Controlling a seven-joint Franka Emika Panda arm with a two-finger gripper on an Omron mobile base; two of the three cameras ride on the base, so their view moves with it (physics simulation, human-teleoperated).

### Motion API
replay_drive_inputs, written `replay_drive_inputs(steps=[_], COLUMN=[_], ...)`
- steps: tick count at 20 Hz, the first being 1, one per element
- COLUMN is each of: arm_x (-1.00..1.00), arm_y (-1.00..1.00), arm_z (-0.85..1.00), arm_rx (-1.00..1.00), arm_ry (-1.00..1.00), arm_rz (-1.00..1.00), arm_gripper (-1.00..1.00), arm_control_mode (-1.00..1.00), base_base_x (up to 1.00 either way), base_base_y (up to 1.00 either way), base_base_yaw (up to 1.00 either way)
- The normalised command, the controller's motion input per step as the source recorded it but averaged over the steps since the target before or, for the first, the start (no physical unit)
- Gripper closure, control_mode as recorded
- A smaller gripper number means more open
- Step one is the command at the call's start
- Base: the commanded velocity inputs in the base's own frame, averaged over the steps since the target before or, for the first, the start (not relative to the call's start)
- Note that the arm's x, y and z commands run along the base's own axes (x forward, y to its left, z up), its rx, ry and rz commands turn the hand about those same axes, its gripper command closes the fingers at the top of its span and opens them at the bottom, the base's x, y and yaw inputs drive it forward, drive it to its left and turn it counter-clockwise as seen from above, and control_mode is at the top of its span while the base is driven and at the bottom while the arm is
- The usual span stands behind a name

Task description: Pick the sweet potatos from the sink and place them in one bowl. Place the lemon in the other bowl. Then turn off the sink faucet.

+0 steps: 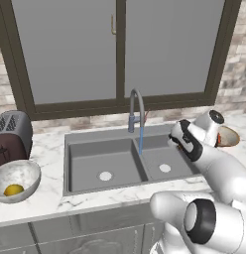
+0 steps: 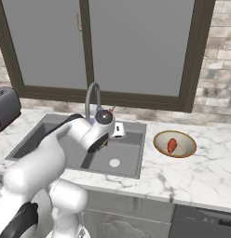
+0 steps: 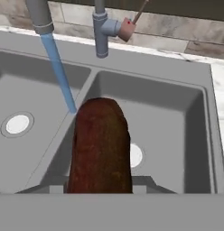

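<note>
The sink sits in the marble counter under the window, and in both base views its two basins hold nothing but their pale drains. The faucet is running: a blue stream falls from the spout toward the divider between the basins, so the last step is not yet done. Its small lever shows in the hand view, angled up to one side of the tap body.

On the counter left of the sink, just in front of the toaster, stands the marbled bowl with the lemon lying inside it. That part looks finished.

On the counter right of the sink sits the tan bowl, and the orange-red tuber rests in it. One of the two tubers is therefore placed.

The dark tuber fills the middle of the hand view, close in front of the camera and above the right basin, with the drain partly hidden behind it. The gripper is pinched on its near end; the fingertips themselves show on either side of it. In the base views the hand hangs over the right side of the sink, between the faucet and the tan bowl.

By my reading about two thirds is done. What remains is to carry the dark tuber across to the tan bowl, release it beside the orange-red one, then reach back to the lever and stop the water.
</note>
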Motion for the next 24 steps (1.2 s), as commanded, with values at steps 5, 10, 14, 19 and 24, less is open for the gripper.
replay_drive_inputs(steps=[5,10,14,19,24], arm_x=[-0.25,-0.12,0.0,0.0,0.0], arm_y=[-0.58,-0.59,-0.57,-0.52,-0.53], arm_z=[0.45,0.01,0.0,0.01,0.02], arm_rx=[0.1,0.04,0.0,0.0,0.0], arm_ry=[-0.01,-0.09,-0.03,-0.03,-0.04], arm_rz=[0.0,0.0,-0.03,-0.04,-0.04], arm_gripper=[1.0,1.0,1.0,1.0,1.0], arm_control_mode=[-1.0,-1.0,-1.0,-1.0,-1.0], base_base_x=[0.0,0.0,0.0,0.0,0.0], base_base_y=[0.0,0.0,0.0,0.0,0.0], base_base_yaw=[0.0,0.0,0.0,0.0,0.0])
